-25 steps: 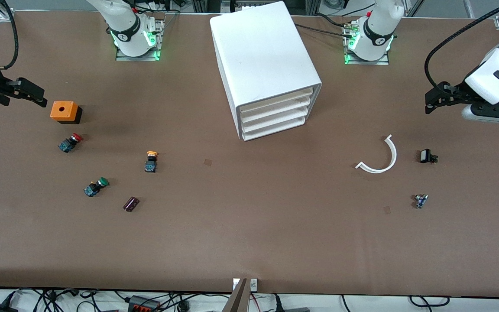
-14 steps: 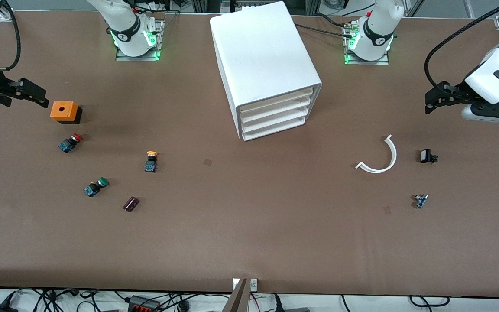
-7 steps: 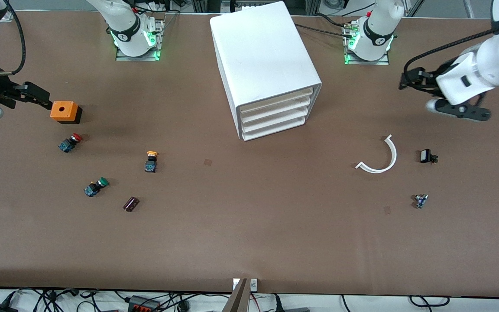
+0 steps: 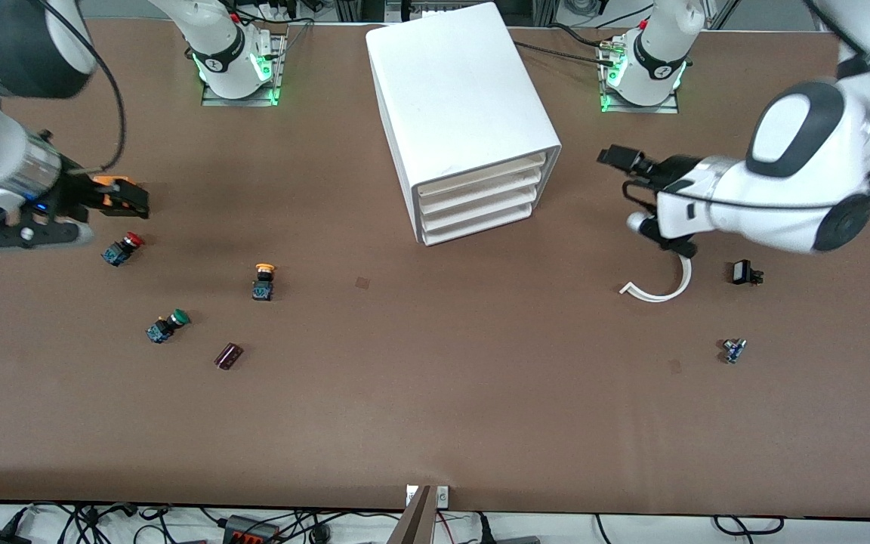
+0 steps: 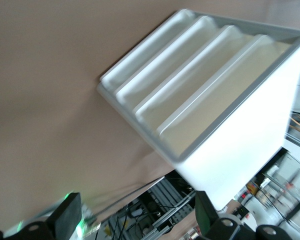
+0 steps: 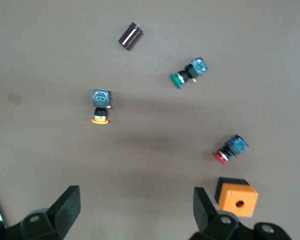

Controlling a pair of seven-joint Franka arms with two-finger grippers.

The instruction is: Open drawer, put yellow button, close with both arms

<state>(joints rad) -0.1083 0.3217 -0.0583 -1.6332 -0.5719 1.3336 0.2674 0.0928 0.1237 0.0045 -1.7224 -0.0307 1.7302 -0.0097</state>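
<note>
The white cabinet (image 4: 458,98) stands mid-table with all four drawers shut; the uppermost drawer (image 4: 484,176) also shows in the left wrist view (image 5: 230,85). The yellow button (image 4: 263,280) lies on the table nearer the front camera than the cabinet, toward the right arm's end; it also shows in the right wrist view (image 6: 100,107). My left gripper (image 4: 616,157) is open and empty in the air beside the cabinet, toward the left arm's end, and in its wrist view the cabinet is above and to the right of the gap between its fingertips. My right gripper (image 4: 129,198) is open and empty over the orange box (image 6: 236,196).
A red-capped button (image 4: 122,248), a green-capped button (image 4: 167,325) and a dark cylinder (image 4: 228,356) lie near the yellow one. A white curved strip (image 4: 661,287), a small black part (image 4: 743,272) and a small blue part (image 4: 733,350) lie under and near the left arm.
My left arm has swung in from the table's end toward the cabinet. My right gripper has moved in over the orange box. Nothing on the table has moved.
</note>
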